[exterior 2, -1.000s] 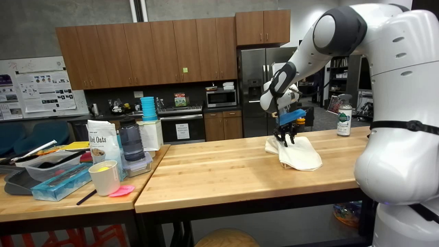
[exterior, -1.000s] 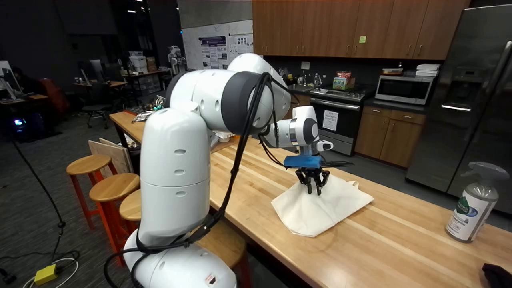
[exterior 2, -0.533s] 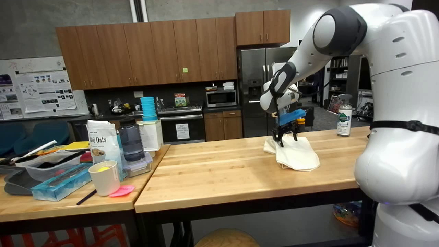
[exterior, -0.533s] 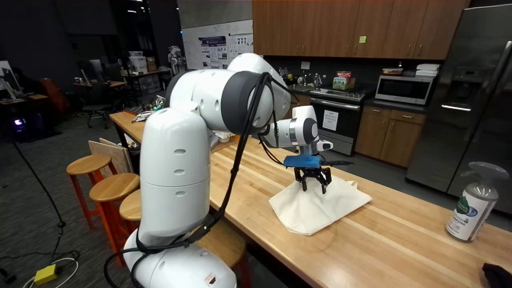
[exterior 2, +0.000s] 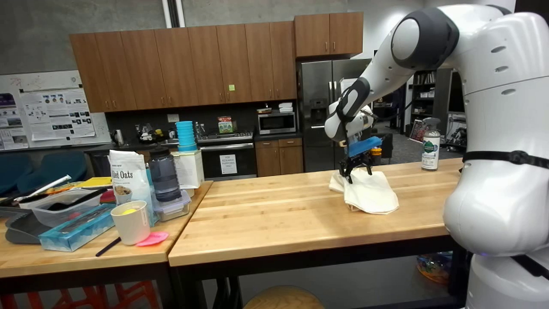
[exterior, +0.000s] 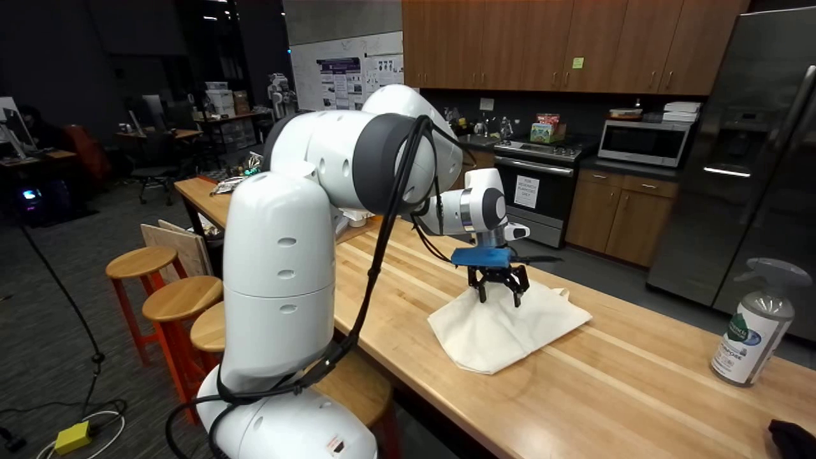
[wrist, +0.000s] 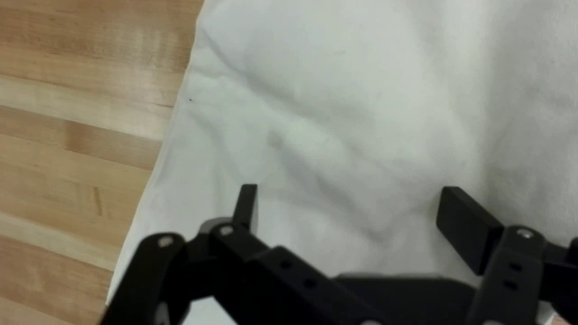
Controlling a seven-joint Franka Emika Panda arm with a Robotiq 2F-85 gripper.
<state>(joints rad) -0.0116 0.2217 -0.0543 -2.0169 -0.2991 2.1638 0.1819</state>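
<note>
Gripper released over a cream cloth

I have the two fingers spread wide, grasping nothing; in the wrist view they straddle a creased stretch of fabric. From here I can't tell whether the tips touch it or stop just short. The cloth lies on the butcher-block table beneath my gripper, its layers showing along one edge in an exterior view, with soft ridges running out from under the fingers and a small fabric tab poking out at the far side. A blue piece sits across the gripper's mount, just above the fingers.

In both exterior views a spray bottle stands upright on the same table, well apart from the cloth. Near it, a dark item is cut off by the frame. On the adjoining table I see a bag of oats, a dark water bottle and a pale cup, all upright. Wooden stools stand beside the main table.
</note>
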